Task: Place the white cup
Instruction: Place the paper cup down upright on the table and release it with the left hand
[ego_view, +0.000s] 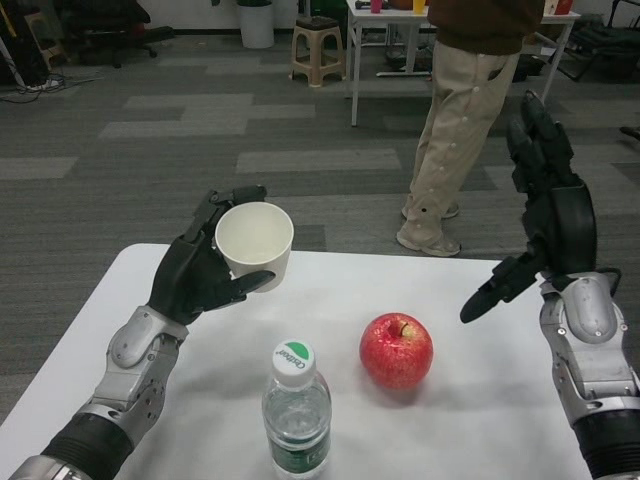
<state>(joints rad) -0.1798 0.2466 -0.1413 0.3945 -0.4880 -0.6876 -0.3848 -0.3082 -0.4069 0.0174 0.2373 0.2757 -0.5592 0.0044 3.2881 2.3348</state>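
Counts, tabletop and room

One white cup (254, 243), one red apple (396, 349), one water bottle (296, 411), all on or over one white table (480, 400). Two black hands were up: left hand (200, 270), right hand (540, 210). Behind: one person (460, 110), one stool (318, 48), one more table (400, 20).

Even overhead room light; soft shadows under apple (396, 350), bottle (296, 410); sharp focus, slight grain.
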